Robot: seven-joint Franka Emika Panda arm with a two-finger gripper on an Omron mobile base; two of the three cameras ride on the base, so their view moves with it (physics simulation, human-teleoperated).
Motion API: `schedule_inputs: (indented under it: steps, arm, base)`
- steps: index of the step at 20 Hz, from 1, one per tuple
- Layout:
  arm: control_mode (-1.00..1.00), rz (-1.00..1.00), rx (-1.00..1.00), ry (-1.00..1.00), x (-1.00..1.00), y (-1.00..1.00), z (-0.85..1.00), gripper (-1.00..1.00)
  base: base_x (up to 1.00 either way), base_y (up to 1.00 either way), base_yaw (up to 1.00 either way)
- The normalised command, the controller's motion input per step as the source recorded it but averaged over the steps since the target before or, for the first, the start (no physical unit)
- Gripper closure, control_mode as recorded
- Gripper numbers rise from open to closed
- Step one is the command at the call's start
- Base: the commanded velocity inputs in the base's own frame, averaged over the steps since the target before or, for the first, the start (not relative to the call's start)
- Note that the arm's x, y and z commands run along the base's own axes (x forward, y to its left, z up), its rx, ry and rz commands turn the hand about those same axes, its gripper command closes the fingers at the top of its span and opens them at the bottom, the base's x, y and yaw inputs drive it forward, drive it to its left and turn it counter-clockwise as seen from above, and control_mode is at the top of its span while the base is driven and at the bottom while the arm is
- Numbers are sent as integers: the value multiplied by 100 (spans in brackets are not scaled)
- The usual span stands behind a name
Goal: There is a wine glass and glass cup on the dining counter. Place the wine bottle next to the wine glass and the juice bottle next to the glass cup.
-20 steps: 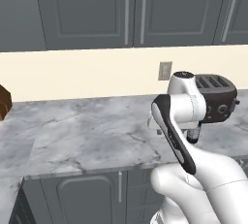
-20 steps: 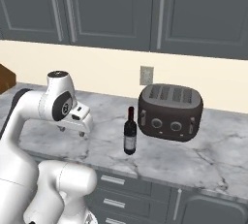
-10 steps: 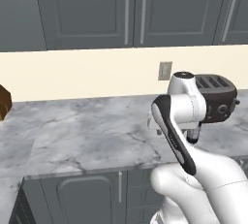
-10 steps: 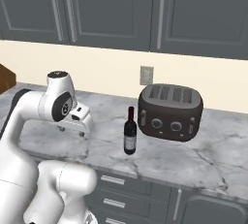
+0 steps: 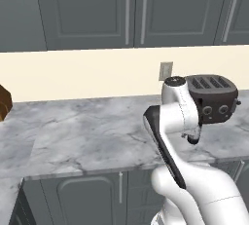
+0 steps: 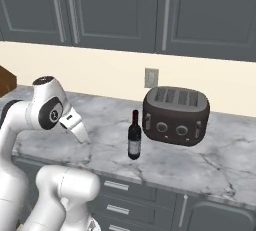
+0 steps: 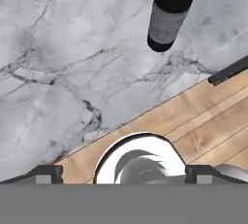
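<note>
Upright on a grey-veined marble wall counter (image 6: pixel 210 162), the wine bottle (image 6: pixel 134 136) stands just left of a dark four-slot toaster (image 6: pixel 175 115), near the counter's front edge. Seen from the right base camera, the white arm (image 6: pixel 46 112) bends over the counter well to the bottle's left. From the hand camera, the bottle (image 7: pixel 170 9) sits apart from the gripper (image 7: pixel 123 174), whose dark fingertips (image 7: pixel 47 173) stand wide apart, holding nothing. Grey cabinets (image 5: pixel 131 9) hang above.
</note>
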Motion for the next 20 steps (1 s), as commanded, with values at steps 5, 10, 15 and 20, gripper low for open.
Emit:
schedule_inputs:
  steps: [5, 10, 15, 20]
  arm:
    - [-100, -34, -8, -18, 0, -7, -9, -100]
    - [-100, -36, -25, -28, 7, -16, -26, -100]
    - [-100, -36, -17, -11, 12, -22, -18, -100]
    - [-100, -35, -3, -9, 9, -25, 0, -100]
  base:
    - [0, 0, 0]
    - [0, 0, 0]
    - [0, 0, 0]
    - [0, 0, 0]
